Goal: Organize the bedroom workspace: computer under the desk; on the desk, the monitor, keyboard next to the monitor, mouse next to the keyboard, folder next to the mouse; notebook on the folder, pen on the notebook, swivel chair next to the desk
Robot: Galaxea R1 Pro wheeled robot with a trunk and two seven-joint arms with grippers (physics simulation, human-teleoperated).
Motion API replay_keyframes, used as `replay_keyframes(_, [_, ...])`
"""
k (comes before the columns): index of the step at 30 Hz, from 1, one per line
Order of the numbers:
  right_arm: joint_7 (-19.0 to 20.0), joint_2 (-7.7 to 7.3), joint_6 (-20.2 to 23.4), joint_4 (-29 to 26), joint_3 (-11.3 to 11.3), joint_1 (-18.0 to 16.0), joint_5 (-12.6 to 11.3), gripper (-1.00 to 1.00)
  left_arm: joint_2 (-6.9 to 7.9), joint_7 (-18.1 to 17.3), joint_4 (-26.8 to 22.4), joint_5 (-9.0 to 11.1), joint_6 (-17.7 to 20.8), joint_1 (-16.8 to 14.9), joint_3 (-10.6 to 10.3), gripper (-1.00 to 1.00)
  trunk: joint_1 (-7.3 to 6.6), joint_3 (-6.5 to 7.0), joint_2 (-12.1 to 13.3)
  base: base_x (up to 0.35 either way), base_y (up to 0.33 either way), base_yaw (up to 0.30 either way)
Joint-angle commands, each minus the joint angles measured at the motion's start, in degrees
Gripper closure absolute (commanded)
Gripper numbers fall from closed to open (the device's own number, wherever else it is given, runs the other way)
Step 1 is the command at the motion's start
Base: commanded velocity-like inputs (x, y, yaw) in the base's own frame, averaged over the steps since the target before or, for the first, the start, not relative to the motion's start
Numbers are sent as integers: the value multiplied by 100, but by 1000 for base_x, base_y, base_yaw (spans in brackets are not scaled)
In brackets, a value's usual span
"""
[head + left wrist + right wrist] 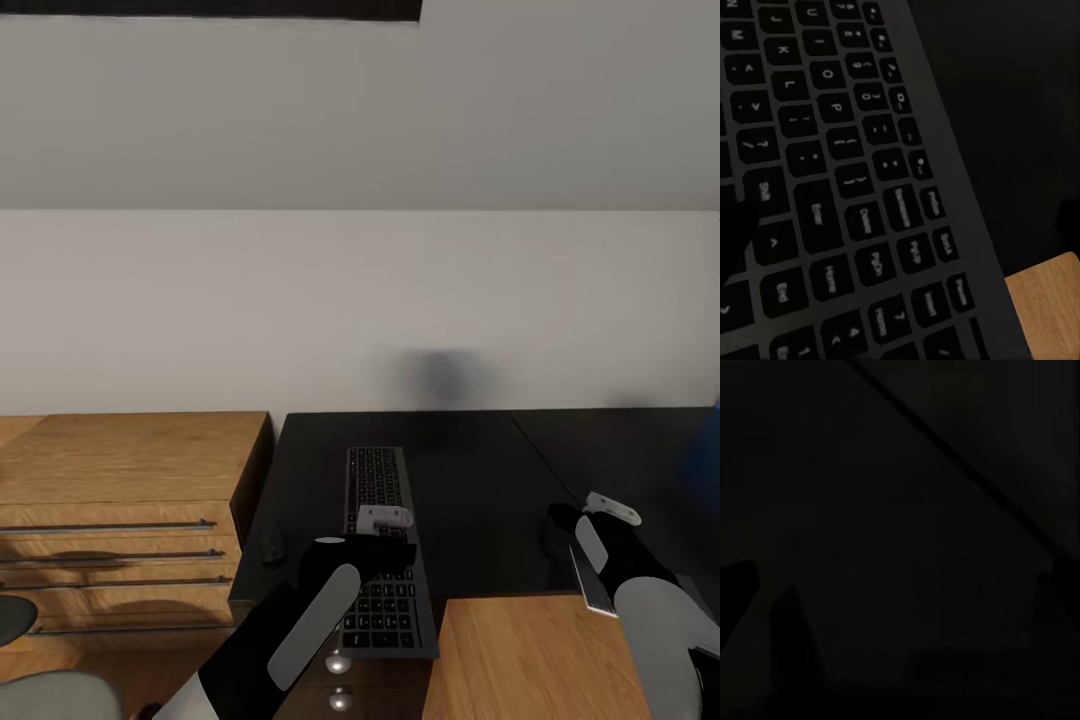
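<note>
The slim dark grey keyboard [385,545] lies lengthwise at lower centre on the matte black worktop [480,500]. The left pincer [385,520] hovers over it, the right pincer [600,505] at lower right; whether either is spread cannot be told.

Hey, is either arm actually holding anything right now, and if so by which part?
It cannot be told. The left gripper is over the keyboard on the desk, its fingers hidden. The right gripper hovers over bare desk.

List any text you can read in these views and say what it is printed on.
All legible text is on the slim dark grey keyboard lying on the matte black desk:
"Shift"
"Enter"
"Delete"
"End"
"Home"
"PgDn"
"PgUp"
"Backspace"
Letter keys "U", "I", "K", "O", "L", "P", "J", "M"
Some other key legends in the left wrist view are too blurred to read. In the head view the keys are too small. The right wrist view is dark, with no text.
</note>
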Motion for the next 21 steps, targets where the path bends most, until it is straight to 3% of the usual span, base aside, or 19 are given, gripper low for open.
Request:
replay_keyframes(1, [-41,1,47,52,-19,1,-89,-100,2,60,-7,61,3,-6,-7,-100,0,-7,-3,-20,0,0])
replay_keyframes(21, [-28,1,47,52,-15,1,-92,-100,2,60,-7,69,5,-6,-17,-100,0,-7,-3,-61,34,0])
